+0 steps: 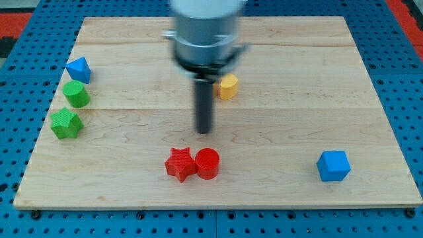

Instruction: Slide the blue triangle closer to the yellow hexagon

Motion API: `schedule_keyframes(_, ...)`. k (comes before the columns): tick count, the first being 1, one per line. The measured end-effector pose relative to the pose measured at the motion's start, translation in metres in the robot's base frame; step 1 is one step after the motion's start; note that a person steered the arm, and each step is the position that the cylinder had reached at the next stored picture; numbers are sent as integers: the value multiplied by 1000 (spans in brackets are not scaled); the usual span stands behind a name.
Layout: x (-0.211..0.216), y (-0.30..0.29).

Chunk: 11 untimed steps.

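Note:
The blue triangle (78,69) lies near the board's left edge, toward the view's top. The yellow hexagon (227,86) sits near the board's middle, partly hidden behind the arm. My tip (203,130) is on the board just below and left of the yellow hexagon, far to the right of the blue triangle and above the red blocks.
A green cylinder (76,94) and a green star (66,123) sit below the blue triangle by the left edge. A red star (180,164) and a red cylinder (207,163) touch near the bottom middle. A blue cube (332,165) sits at the bottom right.

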<state>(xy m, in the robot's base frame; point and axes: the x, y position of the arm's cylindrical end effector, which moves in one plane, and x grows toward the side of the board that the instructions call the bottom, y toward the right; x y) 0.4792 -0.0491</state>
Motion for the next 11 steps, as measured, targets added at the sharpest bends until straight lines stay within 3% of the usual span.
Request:
schedule_keyframes(2, -163, -155)
schedule_keyframes(3, -194, -208)
schedule_keyframes(4, -149, -233)
schedule_keyframes(6, -74, -90)
schedule_keyframes(7, -78, -89)
schedule_keyframes(8, -75, -141)
schedule_keyframes(9, -39, -100)
schedule_keyframes(10, -14, -14)
schedule_keyframes(11, -13, 1)
